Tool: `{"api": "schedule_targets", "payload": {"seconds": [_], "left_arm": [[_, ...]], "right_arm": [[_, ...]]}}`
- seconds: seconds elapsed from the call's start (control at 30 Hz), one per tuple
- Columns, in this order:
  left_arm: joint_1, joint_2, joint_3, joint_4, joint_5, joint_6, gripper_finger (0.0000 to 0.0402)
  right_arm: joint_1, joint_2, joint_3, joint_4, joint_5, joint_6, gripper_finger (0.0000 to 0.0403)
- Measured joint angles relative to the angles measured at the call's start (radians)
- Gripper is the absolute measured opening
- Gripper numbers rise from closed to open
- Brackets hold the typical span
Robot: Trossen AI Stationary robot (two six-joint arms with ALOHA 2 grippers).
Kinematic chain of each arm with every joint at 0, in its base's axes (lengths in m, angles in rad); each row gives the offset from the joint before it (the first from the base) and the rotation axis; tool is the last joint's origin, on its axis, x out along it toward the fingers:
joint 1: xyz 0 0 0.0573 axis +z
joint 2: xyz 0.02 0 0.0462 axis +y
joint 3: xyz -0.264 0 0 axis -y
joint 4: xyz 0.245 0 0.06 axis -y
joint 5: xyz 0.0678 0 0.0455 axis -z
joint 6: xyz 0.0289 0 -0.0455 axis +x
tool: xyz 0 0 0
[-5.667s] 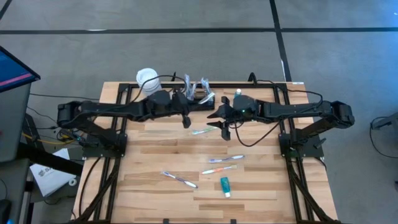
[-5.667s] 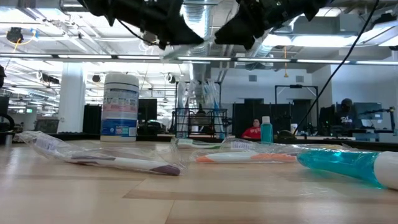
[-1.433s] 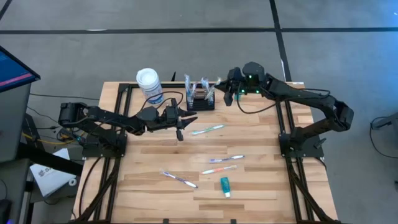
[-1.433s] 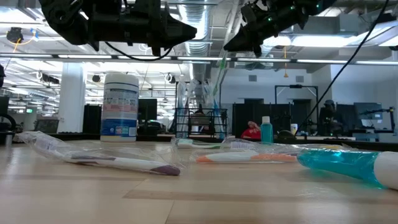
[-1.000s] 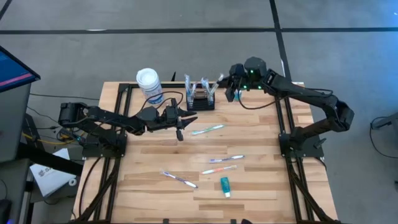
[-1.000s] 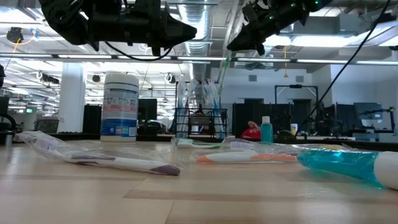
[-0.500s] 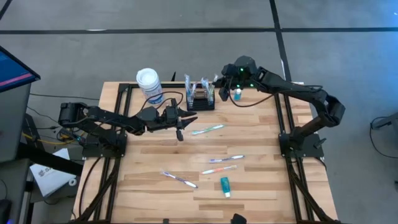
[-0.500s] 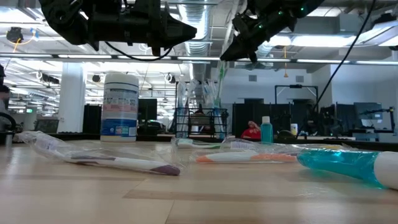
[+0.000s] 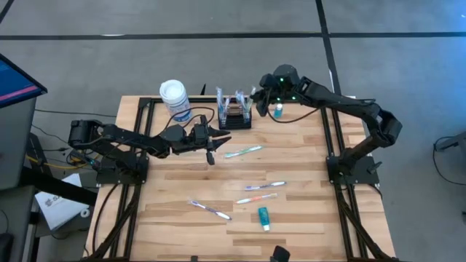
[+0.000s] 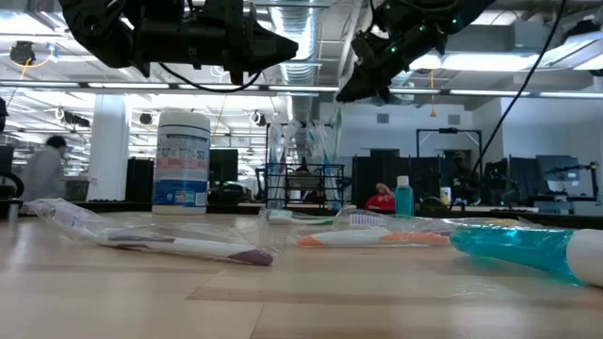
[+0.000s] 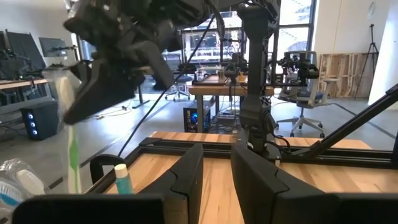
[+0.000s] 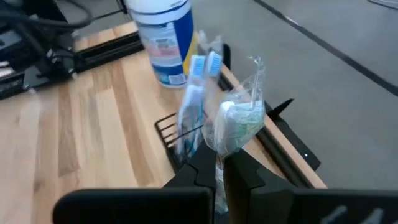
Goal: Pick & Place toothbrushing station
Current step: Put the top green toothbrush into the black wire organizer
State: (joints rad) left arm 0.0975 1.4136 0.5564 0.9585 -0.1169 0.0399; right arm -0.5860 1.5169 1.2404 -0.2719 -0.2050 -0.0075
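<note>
The toothbrushing station, a small black wire basket [image 9: 234,116], stands at the table's far edge with blue wrapped toothbrushes [image 12: 195,93] upright in it. My right gripper [image 9: 257,100] hovers just right of and above it, shut on a green toothbrush in a clear wrapper [image 12: 237,121]. My left gripper [image 11: 216,152] hangs level above the table's middle left, open, with nothing between its fingers. My right gripper pinches the wrapped toothbrush between its two fingers at the handle part [image 12: 219,148] behind the head. The fingers slant down from the table's right side. The brush runs on past the fingertips and hangs, handle end down [image 10: 335,127], over the basket's right end. Whether it touches the basket I cannot tell.
A white-lidded canister [image 9: 175,98] stands left of the basket and a small blue bottle [image 9: 277,110] right of it. Wrapped toothbrushes [image 9: 242,151] [image 9: 263,186] [image 9: 211,210] and a teal tube [image 9: 263,217] lie on the wood toward the near edge.
My right gripper has moved toward the table's far edge, closer to the basket, carrying the green toothbrush, which still hangs below it. The left arm has shifted a little and its gripper has opened partway.
</note>
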Motion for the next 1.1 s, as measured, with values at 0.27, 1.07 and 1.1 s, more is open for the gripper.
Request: {"api": "schedule_targets", "payload": {"seconds": [0.27, 1.07, 1.1], "left_arm": [[0.0, 0.0, 0.0, 0.0, -0.001, 0.0, 0.0076], [-0.014, 0.0, -0.003, -0.001, -0.001, -0.001, 0.0076], [-0.014, 0.0, -0.003, -0.001, 0.0, -0.001, 0.0076]], "right_arm": [[-0.001, 0.012, 0.002, 0.012, -0.004, 0.0, 0.0001], [-0.006, 0.183, 0.001, 0.017, -0.084, -0.015, 0.0003], [-0.006, 0.189, 0.001, 0.02, -0.084, -0.017, 0.0004]]}}
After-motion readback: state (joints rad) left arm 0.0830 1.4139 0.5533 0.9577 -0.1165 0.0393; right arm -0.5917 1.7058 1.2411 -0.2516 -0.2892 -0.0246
